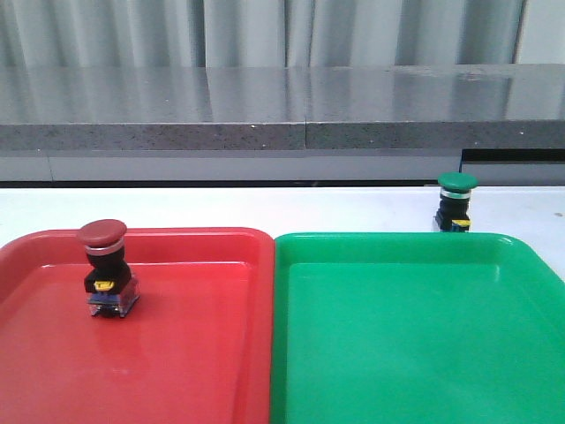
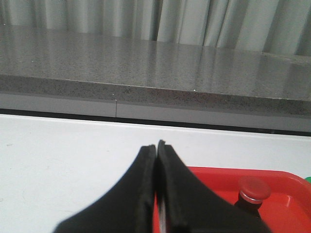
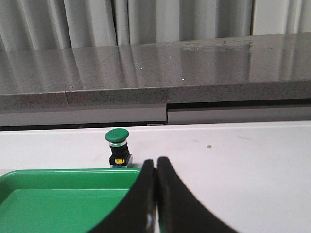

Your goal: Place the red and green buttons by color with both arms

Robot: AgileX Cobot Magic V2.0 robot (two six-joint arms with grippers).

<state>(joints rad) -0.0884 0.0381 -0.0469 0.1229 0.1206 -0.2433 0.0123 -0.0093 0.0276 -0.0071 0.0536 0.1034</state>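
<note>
1. Red button (image 1: 107,268): upright inside red tray (image 1: 194,353), near far left corner; dark-red cap up, yellow tag facing forward.
2. Green button (image 1: 456,202): upright on white counter (image 1: 265,208), just beyond far rim of green tray (image 1: 397,336), toward its right end; not inside tray.
3. Trays: side by side, rims touching, red on left, green on right.
4. Left tool (image 2: 156,148): fingers pressed together, nothing between them; above counter, near red tray corner.
5. Right tool (image 3: 155,162): fingers pressed together, nothing held; near green tray rim, apart from green button.
</note>
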